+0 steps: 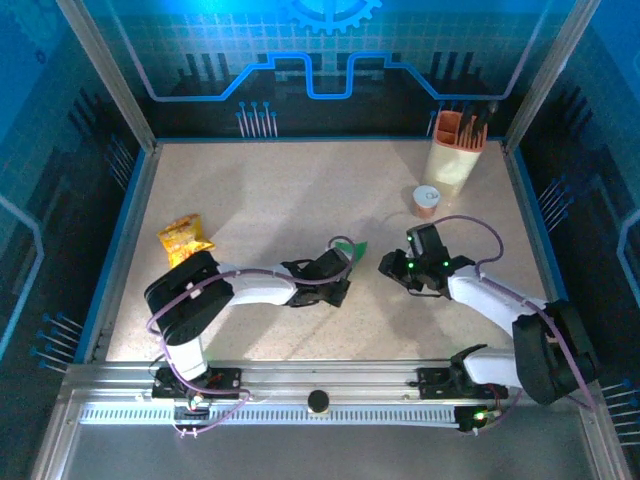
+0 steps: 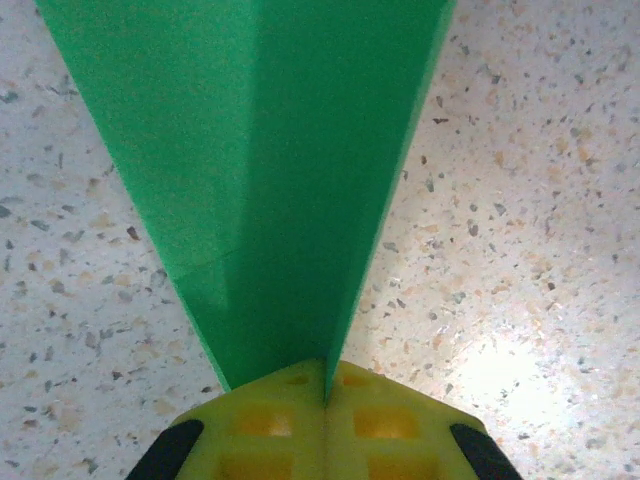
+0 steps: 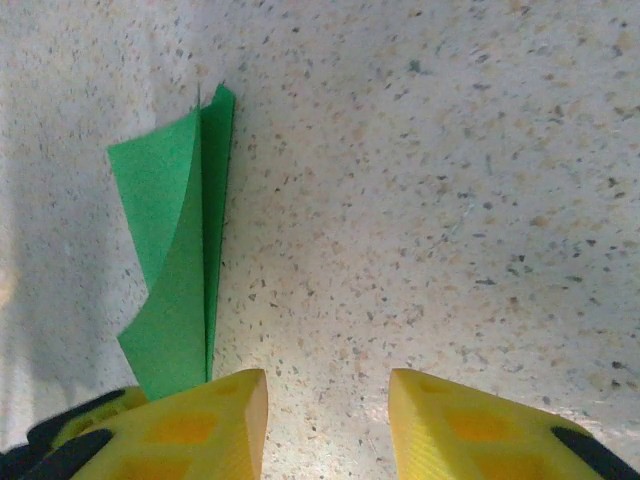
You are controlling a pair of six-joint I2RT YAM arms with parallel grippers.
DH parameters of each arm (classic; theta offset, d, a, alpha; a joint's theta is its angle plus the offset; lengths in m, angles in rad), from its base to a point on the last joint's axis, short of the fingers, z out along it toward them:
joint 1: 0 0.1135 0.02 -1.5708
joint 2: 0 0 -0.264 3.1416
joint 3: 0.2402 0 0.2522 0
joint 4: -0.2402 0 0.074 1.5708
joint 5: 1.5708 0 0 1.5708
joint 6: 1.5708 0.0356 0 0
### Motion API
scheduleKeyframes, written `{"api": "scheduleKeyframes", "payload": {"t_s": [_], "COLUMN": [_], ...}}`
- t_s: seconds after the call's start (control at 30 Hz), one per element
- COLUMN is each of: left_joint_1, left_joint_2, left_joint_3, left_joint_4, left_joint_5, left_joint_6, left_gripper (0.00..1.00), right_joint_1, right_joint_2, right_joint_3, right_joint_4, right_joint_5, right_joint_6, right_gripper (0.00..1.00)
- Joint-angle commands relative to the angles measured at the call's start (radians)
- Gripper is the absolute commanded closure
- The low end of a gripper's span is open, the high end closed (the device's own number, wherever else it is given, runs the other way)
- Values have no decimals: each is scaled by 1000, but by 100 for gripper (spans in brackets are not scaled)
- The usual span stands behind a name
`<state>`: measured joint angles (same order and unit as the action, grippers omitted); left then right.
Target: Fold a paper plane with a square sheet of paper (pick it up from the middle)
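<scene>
Snack packet [image 1: 184, 239]: far L on the table [image 1: 260, 190], well apart from the work, not involved.
L gripper [image 2: 325, 385]: clenched on the narrow end of the paper plane [image 2: 260, 150], yellow fingers meeting on the centre crease.
Paper plane, where: mid-table, sticking out of the L pinch, just L of the R gripper [image 3: 328, 385]. Can't tell if it's lifted or brushing the top.
R gripper: released, fingers apart, nothing btwn them but bare table.
Step (judged): L holds the folded dart while R comes in to pinch or press the fold.
How to do it well: hold the L pinch firm on the crease. Bring R in square to the fold line and close over both layers. One flap bows open in R wrist view, so catch it flat and don't drag sideways, since thin paper buckles.
Long axis: runs straight out along the L fingers' line, crease down the middle.
Pointing: narrow end at the pinch, wide end away, toward far-R in top view.
</scene>
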<state>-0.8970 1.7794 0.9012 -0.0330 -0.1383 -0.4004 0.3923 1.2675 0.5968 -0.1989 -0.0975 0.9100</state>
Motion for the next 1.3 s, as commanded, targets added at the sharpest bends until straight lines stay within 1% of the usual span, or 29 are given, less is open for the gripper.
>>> {"api": "scheduleKeyframes", "payload": {"t_s": [0.0, 0.17, 0.4, 0.57, 0.67, 0.8, 0.93, 1.1, 1.27], "left_joint_1": [29, 66, 133, 139, 142, 152, 160, 175, 188], "left_joint_2": [16, 23, 29, 32, 39, 52, 52, 51, 54], "left_joint_3": [-75, -113, -180, -183, -183, -189, -207, -223, -225], "left_joint_4": [50, 101, 218, 225, 226, 241, 253, 268, 268], "left_joint_5": [185, 268, 399, 432, 450, 476, 485, 491, 497], "left_joint_6": [-51, -77, -119, -109, -112, -133, -142, -165, -185], "left_gripper": [94, 94, 94, 94, 94, 94, 94, 93, 93], "right_joint_1": [41, 69, 71, 75, 83, 86, 79, 53, 46], "right_joint_2": [-18, 7, 70, 154, 218, 305, 364, 428, 467], "right_joint_3": [-11, -12, -21, -24, -5, 16, 34, 42, 62], "right_joint_4": [34, 85, 221, 359, 408, 496, 534, 616, 616], "right_joint_5": [83, 35, -184, -298, -327, -357, -345, -377, -387], "right_joint_6": [-50, -77, -115, -99, -86, -47, -22, 21, 23], "right_gripper": [62, 65, 74, 82, 85, 86, 86, 86, 86]}}
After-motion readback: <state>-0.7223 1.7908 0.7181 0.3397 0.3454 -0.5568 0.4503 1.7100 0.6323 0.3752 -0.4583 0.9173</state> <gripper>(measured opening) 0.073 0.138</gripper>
